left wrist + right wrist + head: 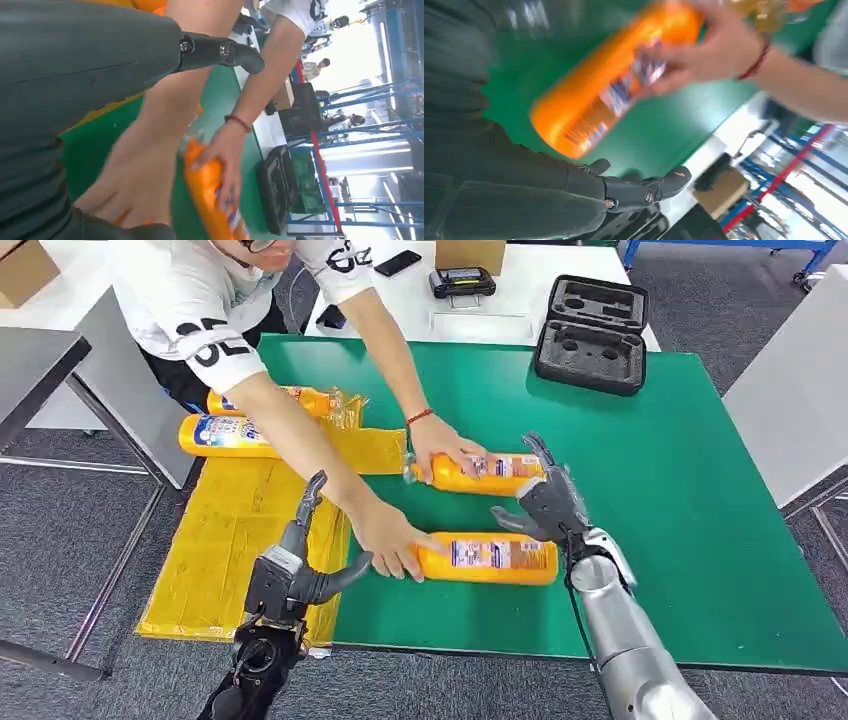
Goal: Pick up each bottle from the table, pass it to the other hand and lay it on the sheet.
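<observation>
The right hand hovered empty, fingers spread, between two orange bottles on the green mat: the near bottle and the far bottle, each under a person's hand. The left hand was empty too, fingers apart, over the yellow sheet. The head view showed two more bottles at the sheet's far end; the right wrist view blurred the far bottle.

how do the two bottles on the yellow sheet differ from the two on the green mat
The sheet bottles lie untouched on the yellow sheet, far from the right hand; the mat bottles lie on the green mat, each under one of the person's hands, beside the right hand. The sheet pair sits by the person's body, the mat pair nearer the robot. All four are orange, labelled and lying down.
</observation>
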You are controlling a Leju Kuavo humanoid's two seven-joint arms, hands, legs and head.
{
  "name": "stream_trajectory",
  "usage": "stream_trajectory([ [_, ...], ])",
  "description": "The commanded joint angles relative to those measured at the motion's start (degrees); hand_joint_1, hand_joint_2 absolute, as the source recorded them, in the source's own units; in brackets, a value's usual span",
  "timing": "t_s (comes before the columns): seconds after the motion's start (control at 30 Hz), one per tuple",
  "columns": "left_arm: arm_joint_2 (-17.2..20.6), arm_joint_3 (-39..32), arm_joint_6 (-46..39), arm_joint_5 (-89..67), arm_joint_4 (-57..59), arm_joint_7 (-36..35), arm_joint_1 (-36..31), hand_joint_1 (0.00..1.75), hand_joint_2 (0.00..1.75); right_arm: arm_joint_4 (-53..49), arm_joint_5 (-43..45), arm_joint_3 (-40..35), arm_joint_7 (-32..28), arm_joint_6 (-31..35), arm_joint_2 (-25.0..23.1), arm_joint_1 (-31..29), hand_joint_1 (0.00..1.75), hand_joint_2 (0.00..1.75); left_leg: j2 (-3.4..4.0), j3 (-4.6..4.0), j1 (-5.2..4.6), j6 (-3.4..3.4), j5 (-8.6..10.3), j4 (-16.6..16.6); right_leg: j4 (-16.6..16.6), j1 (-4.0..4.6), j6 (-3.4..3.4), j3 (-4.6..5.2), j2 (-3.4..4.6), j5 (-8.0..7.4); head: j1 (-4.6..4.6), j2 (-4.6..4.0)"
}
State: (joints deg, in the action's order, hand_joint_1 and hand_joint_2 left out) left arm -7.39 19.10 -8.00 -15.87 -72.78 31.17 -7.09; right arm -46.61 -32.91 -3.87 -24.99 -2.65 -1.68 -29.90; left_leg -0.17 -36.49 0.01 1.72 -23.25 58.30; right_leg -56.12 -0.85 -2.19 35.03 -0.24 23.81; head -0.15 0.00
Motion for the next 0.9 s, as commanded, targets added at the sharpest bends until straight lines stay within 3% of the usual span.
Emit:
stream_trajectory([
  [0.03,-0.7,-1.2,-1.5,0.8,3.2,-0.6,-0.5,0.0,1.75,22.3,-8.7,-7.1,7.7,-0.4,2.5,-16.0,0.0,1.75,0.18,0.14,-0.01,-0.05,-0.06,0.0,0.0,-0.01,0.05,-0.08,0.17,0.0,0.0,0.0],
  [0.23,-0.6,-1.6,-3.3,0.9,4.2,-1.1,0.1,0.0,1.75,23.8,-8.4,-6.0,6.8,0.2,1.0,-18.0,0.0,1.75,0.14,0.35,0.01,-0.06,-0.11,0.0,0.0,0.0,0.07,-0.3,0.12,0.09,0.0,0.0],
  [0.9,-0.7,-1.8,-2.0,-0.1,5.2,-2.1,0.2,0.0,1.75,20.5,-7.1,-6.5,1.9,-1.2,1.2,-15.6,0.0,1.75,0.04,0.14,0.01,-0.01,-0.01,0.0,0.0,0.0,0.02,-0.13,0.02,0.02,0.02,0.0],
])
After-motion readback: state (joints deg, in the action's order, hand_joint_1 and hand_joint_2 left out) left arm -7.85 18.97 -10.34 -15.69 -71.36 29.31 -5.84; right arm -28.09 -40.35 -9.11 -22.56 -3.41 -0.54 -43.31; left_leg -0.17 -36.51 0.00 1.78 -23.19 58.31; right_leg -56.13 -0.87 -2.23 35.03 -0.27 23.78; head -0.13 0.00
